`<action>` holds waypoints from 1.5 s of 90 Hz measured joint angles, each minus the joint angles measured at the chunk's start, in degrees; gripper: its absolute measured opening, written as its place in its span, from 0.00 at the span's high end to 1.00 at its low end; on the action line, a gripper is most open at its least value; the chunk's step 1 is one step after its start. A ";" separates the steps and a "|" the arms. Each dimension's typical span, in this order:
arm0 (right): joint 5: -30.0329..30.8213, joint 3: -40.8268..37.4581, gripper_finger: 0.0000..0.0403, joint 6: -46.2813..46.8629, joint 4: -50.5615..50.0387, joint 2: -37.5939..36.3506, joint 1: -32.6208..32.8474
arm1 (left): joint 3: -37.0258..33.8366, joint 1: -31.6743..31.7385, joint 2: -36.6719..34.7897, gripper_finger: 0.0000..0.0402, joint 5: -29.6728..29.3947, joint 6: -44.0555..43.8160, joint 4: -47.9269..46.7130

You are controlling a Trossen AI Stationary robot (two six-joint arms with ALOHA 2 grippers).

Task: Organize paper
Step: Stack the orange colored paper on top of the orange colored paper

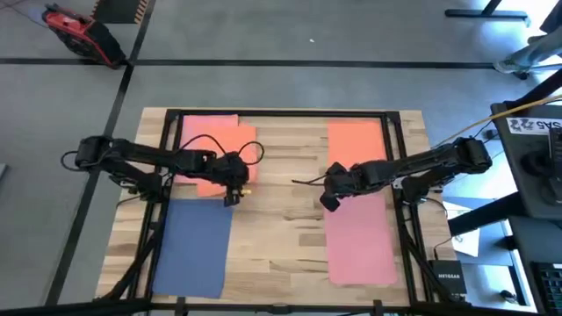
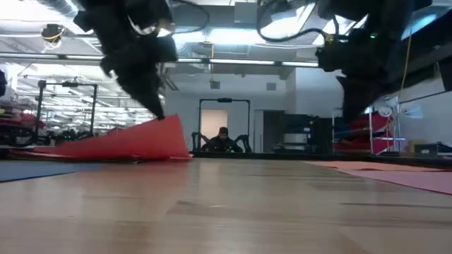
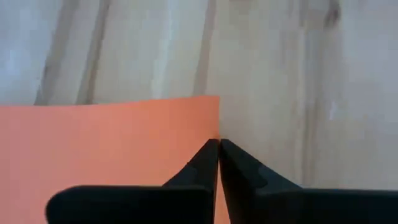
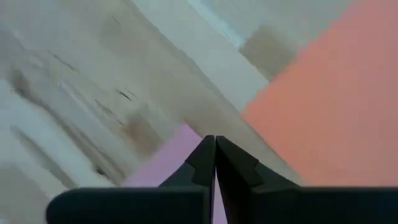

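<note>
Five sheets of paper show on the wooden table. An orange sheet (image 1: 219,167) lies far left, partly over a pink one (image 1: 209,127), and a blue sheet (image 1: 193,250) lies nearer. At the right, an orange sheet (image 1: 356,140) lies beyond a pink sheet (image 1: 360,237). My left gripper (image 1: 234,198) is shut on the left orange sheet (image 2: 120,144), whose near right part is raised. My right gripper (image 1: 329,203) is shut above the pink sheet's far left corner (image 4: 177,140). My left gripper pinches the orange sheet's right edge (image 3: 216,134), close to a corner, between its two fingers. The fingers come from above, pointing down. That corner (image 2: 169,121) is lifted off the table, and the sheet slopes down to the left, where its far part stays on the table. My right gripper is shut right at the pink sheet's corner; I cannot tell whether it touches it.
Bare wood (image 1: 281,237) stretches between the left and right sheets. A black frame (image 1: 281,112) runs along the table's far edge and sides. Beyond the table, a person (image 2: 223,140) sits in the room, and a desk with equipment (image 1: 536,149) stands at the right.
</note>
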 joint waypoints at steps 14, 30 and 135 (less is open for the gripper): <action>-6.56 0.00 1.00 4.87 17.11 0.00 -5.98 | 0.21 0.04 -0.02 1.00 -0.02 -2.62 3.64; -14.58 0.02 1.00 17.52 33.12 3.61 -14.15 | 0.23 0.04 -0.02 1.00 -0.07 -4.19 5.39; -26.19 0.00 0.74 58.53 84.99 33.64 -17.32 | 0.23 -0.37 0.00 1.00 -0.60 -5.05 8.98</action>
